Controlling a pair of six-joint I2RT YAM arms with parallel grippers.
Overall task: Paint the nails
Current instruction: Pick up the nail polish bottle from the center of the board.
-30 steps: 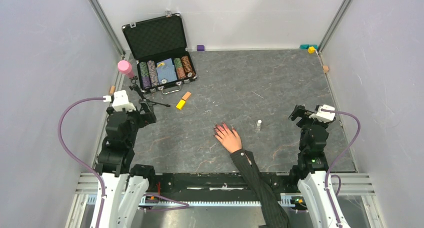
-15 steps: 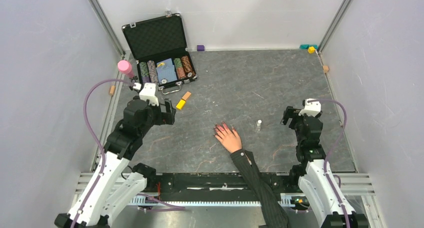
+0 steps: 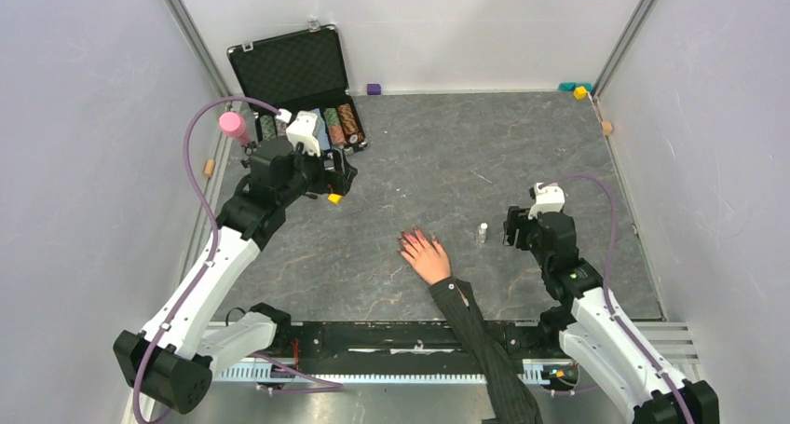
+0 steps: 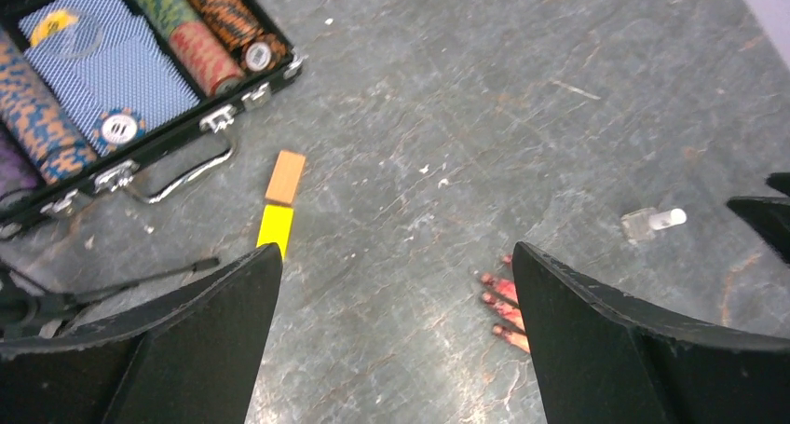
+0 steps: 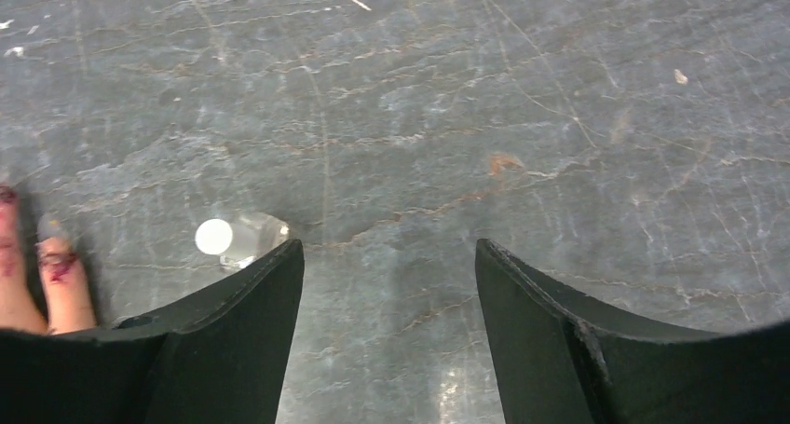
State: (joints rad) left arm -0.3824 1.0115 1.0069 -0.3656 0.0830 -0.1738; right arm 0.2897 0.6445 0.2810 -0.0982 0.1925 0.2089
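One pale hand [image 3: 427, 256] is laid flat low in the centre of the top view, its nails [image 3: 410, 239] pointed to the upper left. One small bottle [image 3: 482, 233] is stood between it and the right fingers [image 5: 233, 340], which are judged nearer than the left fingers [image 4: 186, 340] at upper left. Both pairs are spread with nothing held; four reddish nails are counted in the left wrist view.

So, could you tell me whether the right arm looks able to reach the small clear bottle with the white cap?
Probably yes: the right gripper hangs open close beside the small clear bottle, with nothing between them; the pale hand lies beyond it.
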